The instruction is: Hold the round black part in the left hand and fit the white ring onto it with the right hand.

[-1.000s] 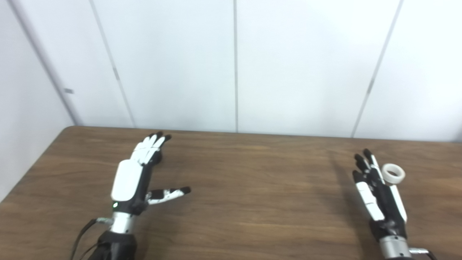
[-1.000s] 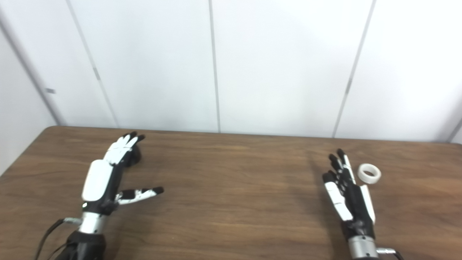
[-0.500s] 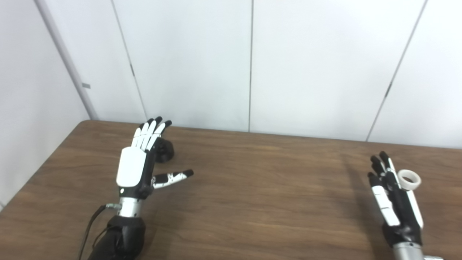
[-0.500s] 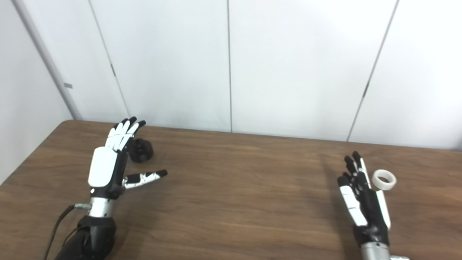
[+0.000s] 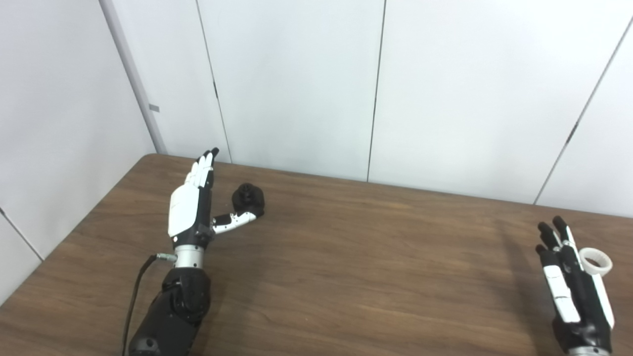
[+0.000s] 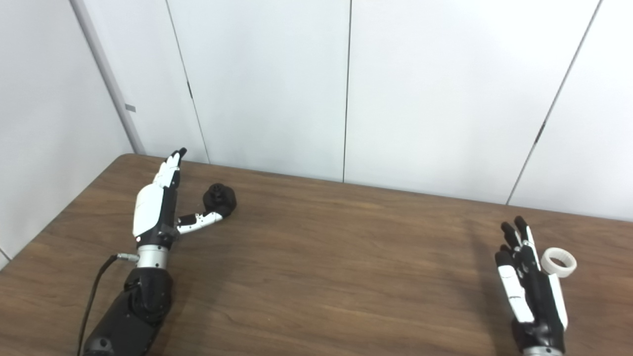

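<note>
Fingers spread, left hand (image 5: 190,210) beside black part (image 5: 248,197) – thumb near it; right hand (image 5: 573,291), splayed, beside white ring (image 5: 595,260).

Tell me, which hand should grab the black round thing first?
The left hand, probably. It is open right beside the round black part, thumb reaching toward it. The right hand is far across the table, next to the white ring.

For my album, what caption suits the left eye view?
Left robot hand open beside round black part; right robot hand open beside white ring on brown wooden table.
</note>
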